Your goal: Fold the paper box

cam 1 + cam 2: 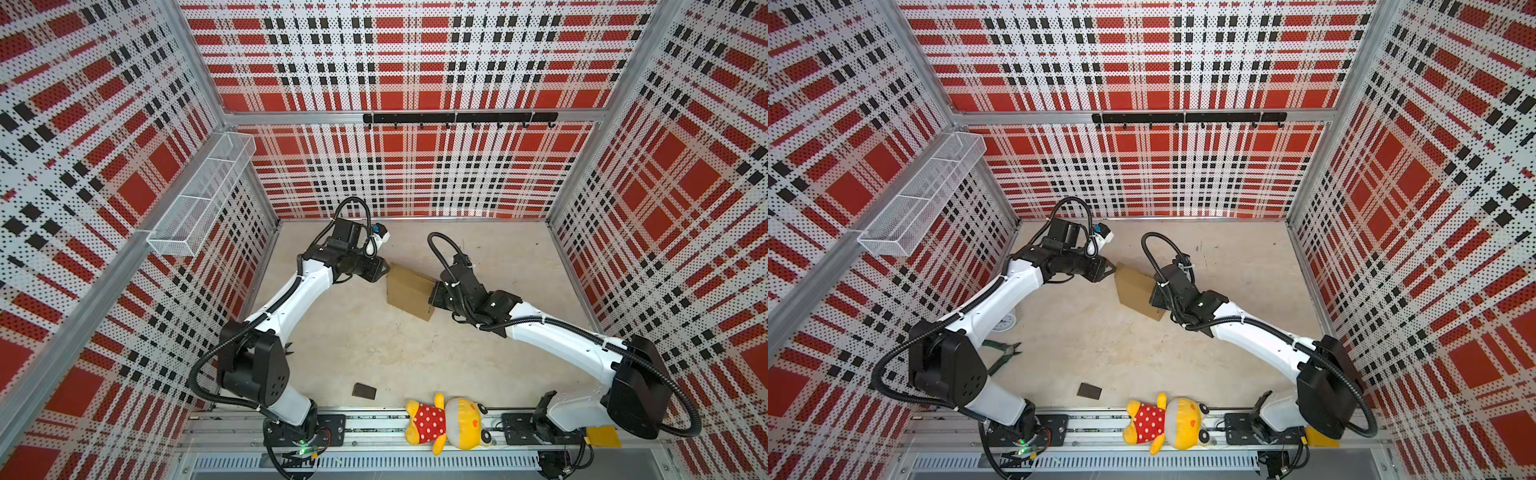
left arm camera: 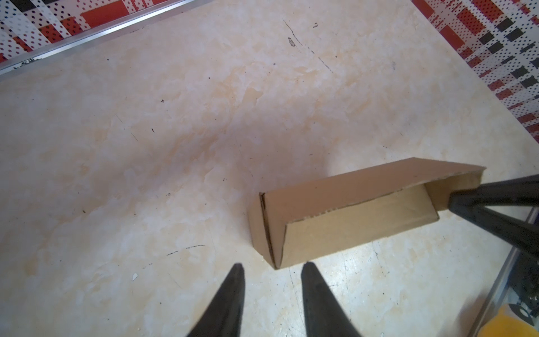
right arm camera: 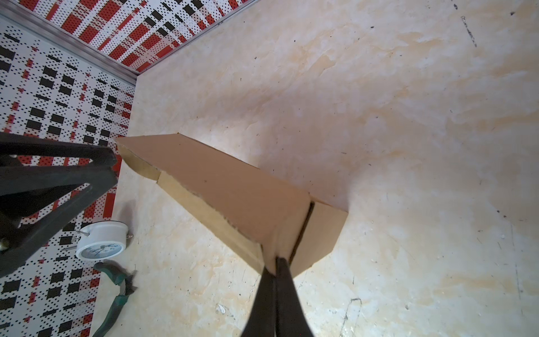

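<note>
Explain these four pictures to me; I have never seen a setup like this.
This is a two-armed robot on a table inside a plaid-walled booth. Two pictures come from a camera pair overhead and show nearly the same whole scene. The other two come from a camera on each arm's wrist, looking past its pincer-like tool.

In the middle lies the paper box, plain brown cardboard, partly folded, with one panel slanting over the rest. The right tool is shut on a corner of it. The left tool is open near the box's other end, holding nothing.

Also there are a plush toy on the front rail, a small dark block, a white alarm clock and green-handled pliers.
</note>
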`<state>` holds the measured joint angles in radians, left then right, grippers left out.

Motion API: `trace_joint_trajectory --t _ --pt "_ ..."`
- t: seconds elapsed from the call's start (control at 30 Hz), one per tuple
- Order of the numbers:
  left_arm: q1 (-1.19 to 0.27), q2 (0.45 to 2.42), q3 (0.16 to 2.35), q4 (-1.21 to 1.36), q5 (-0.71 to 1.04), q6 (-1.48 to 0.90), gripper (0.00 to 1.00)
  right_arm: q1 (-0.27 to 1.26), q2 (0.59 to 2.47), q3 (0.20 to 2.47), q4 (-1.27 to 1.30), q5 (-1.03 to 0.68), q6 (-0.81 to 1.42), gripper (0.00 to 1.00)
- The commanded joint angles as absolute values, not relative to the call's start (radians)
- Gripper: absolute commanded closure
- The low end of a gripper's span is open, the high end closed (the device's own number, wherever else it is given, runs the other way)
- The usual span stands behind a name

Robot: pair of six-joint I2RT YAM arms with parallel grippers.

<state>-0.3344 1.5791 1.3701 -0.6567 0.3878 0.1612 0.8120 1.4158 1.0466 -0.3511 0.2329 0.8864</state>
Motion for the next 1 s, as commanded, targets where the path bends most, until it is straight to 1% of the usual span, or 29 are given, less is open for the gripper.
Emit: trace_joint_trajectory --t 0.0,0.3,0.37,0.57,0.63,0.97 --pt "-0.337 1.604 1.42 -0.682 0.406 0.154 0.66 0.815 1.449 1.061 -0.388 0.219 0.889 0.97" --pt "-0.349 1.658 1.457 -0.701 0.389 0.163 0.73 0.815 1.45 1.061 -0.388 0.218 0.887 0.98" --pt "-0.353 1.661 1.458 -0.703 0.388 0.164 0.78 0.814 1.447 1.06 -0.388 0.219 0.885 0.98" --pt "-0.356 1.666 1.45 -0.7 0.382 0.164 0.96 0.814 1.451 1.06 -0.387 0.221 0.885 0.98" --pt "-0.358 1.664 1.44 -0.693 0.379 0.164 1.0 0.813 1.453 1.057 -0.385 0.223 0.884 0.98" --pt "-0.374 1.658 1.368 -0.649 0.364 0.161 1.0 0.814 1.479 1.03 -0.361 0.219 0.898 0.98"
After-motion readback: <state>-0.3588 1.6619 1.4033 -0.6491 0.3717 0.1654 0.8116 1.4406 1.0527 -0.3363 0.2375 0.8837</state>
